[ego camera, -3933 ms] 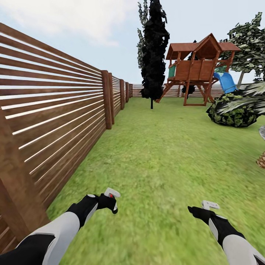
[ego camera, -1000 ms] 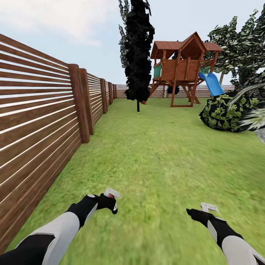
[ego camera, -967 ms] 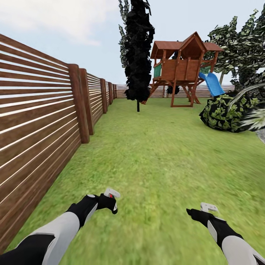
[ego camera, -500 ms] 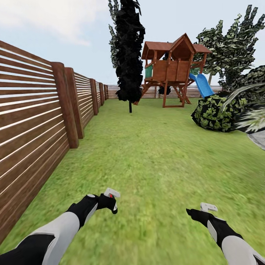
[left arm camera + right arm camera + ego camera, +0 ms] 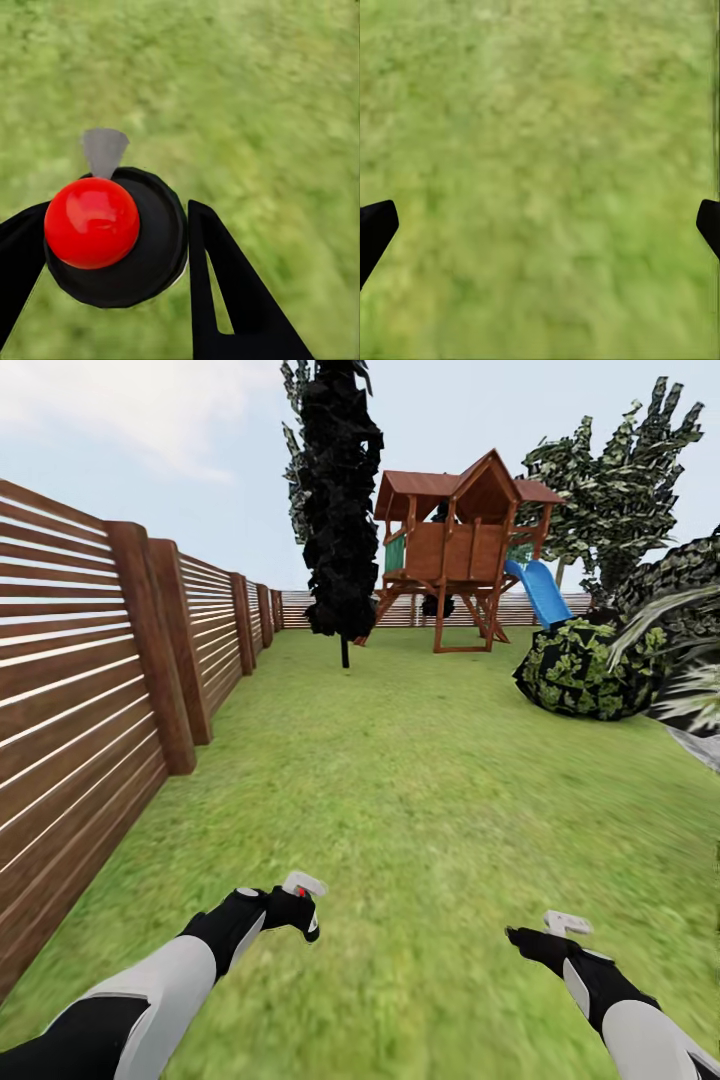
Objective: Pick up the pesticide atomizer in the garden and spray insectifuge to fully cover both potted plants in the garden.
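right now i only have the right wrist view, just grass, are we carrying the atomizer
Observer: Yes. The left gripper is shut on the pesticide atomizer, red dot facing the left wrist camera.
Operator: what's ahead
Observer: Open lawn runs to a wooden playhouse with a blue slide.
Operator: anything close on the left
Observer: A brown slatted fence lines that side.

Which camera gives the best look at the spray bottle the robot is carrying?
The left wrist view: the spray bottle is seen close up from above, dark round head with its red dot, held between the left gripper's black fingers. In the head view it is just a small pale shape with a red speck at that gripper. The right wrist view looks onto grass.
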